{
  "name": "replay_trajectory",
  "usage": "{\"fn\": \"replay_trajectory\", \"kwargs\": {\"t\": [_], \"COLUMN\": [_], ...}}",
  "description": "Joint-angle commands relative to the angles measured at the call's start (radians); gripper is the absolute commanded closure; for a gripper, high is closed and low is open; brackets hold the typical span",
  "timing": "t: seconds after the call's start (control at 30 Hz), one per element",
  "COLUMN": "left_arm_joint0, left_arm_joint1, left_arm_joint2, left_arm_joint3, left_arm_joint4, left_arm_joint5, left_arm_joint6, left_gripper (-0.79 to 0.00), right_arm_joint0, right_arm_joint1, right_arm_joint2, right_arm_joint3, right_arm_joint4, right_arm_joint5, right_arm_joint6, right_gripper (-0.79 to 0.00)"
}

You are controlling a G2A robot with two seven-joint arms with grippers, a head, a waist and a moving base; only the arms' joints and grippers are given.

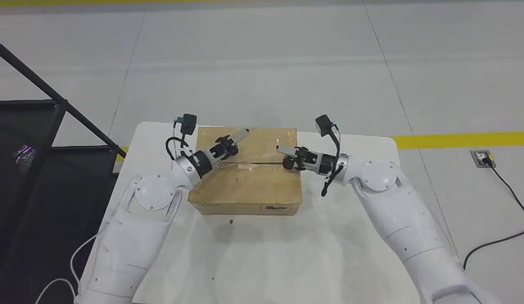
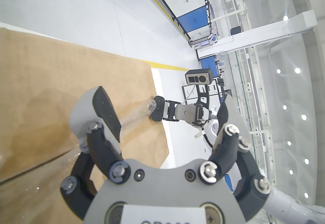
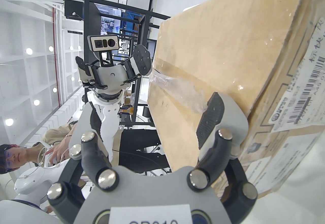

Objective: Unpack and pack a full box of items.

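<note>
A closed brown cardboard box [image 1: 246, 173] lies on the white table [image 1: 262, 247], its top seam sealed with clear tape [image 3: 175, 89]. My left gripper [image 1: 232, 142] hovers open over the box's left part by the seam; in the left wrist view the left gripper [image 2: 162, 101] has one pad [image 2: 105, 110] just above the taped cardboard [image 2: 50, 82]. My right gripper [image 1: 288, 155] is open at the box's right end of the seam. In the right wrist view the right gripper [image 3: 152, 113] has one pad [image 3: 212, 114] against the box [image 3: 223, 36] near the tape's end.
The box's side facing the right arm carries a white printed label [image 3: 299, 98]. A black metal frame [image 1: 33, 83] and a dark mat [image 1: 33, 189] stand left of the table. Bare tabletop lies in front of the box.
</note>
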Motion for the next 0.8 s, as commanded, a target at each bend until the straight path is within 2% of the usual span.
{"fn": "replay_trajectory", "kwargs": {"t": [0.0,0.23,0.53,0.77], "left_arm_joint0": [0.01,0.058,0.192,0.272], "left_arm_joint1": [0.001,0.009,0.027,0.036], "left_arm_joint2": [0.0,-0.038,-0.145,-0.188], "left_arm_joint3": [-0.014,-0.093,-0.203,-0.245], "left_arm_joint4": [0.009,-0.007,-0.022,-0.057], "left_arm_joint5": [0.002,-0.003,0.003,0.021], "left_arm_joint6": [0.003,0.025,0.115,0.108], "left_gripper": [-0.785,-0.785,-0.785,-0.785], "right_arm_joint0": [-0.002,-0.021,-0.056,-0.08], "right_arm_joint1": [0.001,0.008,0.021,0.028], "right_arm_joint2": [0.002,0.017,0.037,0.051], "right_arm_joint3": [-0.003,-0.028,-0.108,-0.161], "right_arm_joint4": [-0.001,-0.004,-0.041,-0.06], "right_arm_joint5": [-0.002,-0.016,-0.01,0.019], "right_arm_joint6": [0.001,-0.027,-0.072,-0.103], "right_gripper": [-0.785,-0.785,-0.785,-0.785]}}
